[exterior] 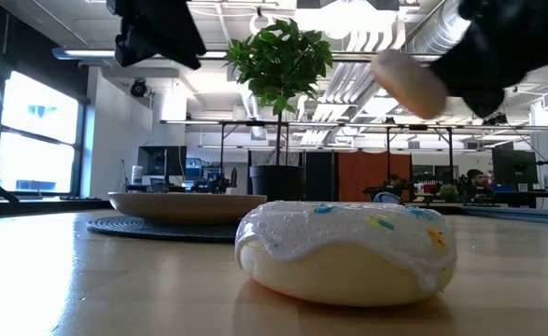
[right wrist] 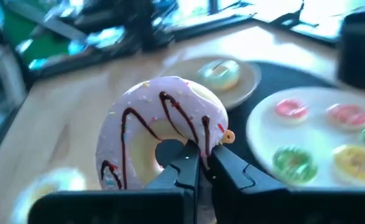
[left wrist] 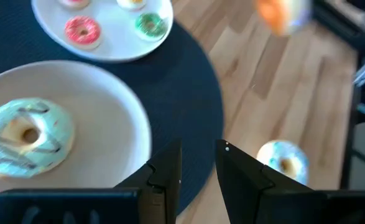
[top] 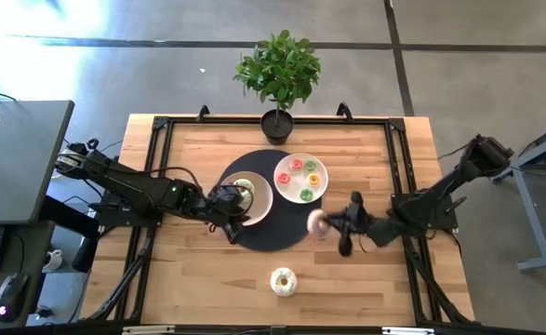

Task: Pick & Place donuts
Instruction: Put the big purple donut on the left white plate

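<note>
High view first: the table (top: 198, 279) is a pale wooden slab in a black frame, with a potted plant (top: 278, 74) at its far edge and a dark round mat (top: 274, 234) in the middle. On that mat sit two plates: the cream plate (top: 261, 207) toward the left arm and the white plate (top: 287, 186) toward the right. The right gripper (top: 333, 226) hangs just off the mat's edge, clamped on the pink donut (right wrist: 163, 140), its fingers pinching through the ring so the donut stands on edge. Both plates lie just across the mat from it, toward the left arm, and the right arm is clearly the one to make the drop. The left gripper (left wrist: 198, 168) hovers at the cream plate's rim, fingers a little apart and holding nothing. The green donut (left wrist: 27, 134) lies flat on that cream plate. Five tiny donuts (top: 300, 179) lie on the white plate. The cream donut (top: 283, 281) lies alone on bare wood near the front edge, well apart from both grippers. Beyond the table, the low view shows an open office with pipes overhead.
</note>
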You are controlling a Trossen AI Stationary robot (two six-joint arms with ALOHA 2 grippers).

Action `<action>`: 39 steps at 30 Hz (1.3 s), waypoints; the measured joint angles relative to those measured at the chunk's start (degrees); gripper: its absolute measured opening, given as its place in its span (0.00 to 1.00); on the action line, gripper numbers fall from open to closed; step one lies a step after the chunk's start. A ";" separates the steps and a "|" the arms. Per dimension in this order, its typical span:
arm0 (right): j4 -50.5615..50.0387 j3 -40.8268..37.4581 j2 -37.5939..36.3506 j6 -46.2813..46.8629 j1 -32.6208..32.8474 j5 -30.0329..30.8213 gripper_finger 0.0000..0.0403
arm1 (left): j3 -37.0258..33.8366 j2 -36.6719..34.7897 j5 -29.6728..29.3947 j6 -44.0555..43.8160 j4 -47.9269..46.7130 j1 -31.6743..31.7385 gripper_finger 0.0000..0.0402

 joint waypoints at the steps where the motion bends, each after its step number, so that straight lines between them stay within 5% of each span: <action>1: 2.38 0.01 0.65 -0.75 -1.90 -0.71 0.03 | 0.00 0.00 0.00 0.00 0.98 0.00 0.24; 6: 13.70 2.53 8.85 -6.35 -10.86 -7.12 0.02 | 0.00 0.00 -0.03 0.00 4.51 0.00 0.24; 10: 13.08 10.48 18.64 -8.88 -16.46 -13.96 0.02 | 0.00 0.02 -0.04 0.00 5.96 0.00 0.24; 15: 4.27 23.94 29.82 -12.51 -21.43 -22.59 0.02 | 0.02 0.02 -0.08 0.00 6.31 0.00 0.24; 23: -13.15 41.54 39.54 -15.42 -27.90 -23.12 0.05 | 0.02 0.02 0.00 0.00 6.26 0.00 0.24; 31: -12.03 43.72 45.77 -14.48 -33.07 -30.16 0.07 | 0.02 0.02 -0.09 0.00 6.37 0.00 0.24; 39: -9.23 43.63 47.44 -14.72 -34.90 -29.26 0.13 | 0.02 0.02 -0.60 5.00 6.18 0.00 0.24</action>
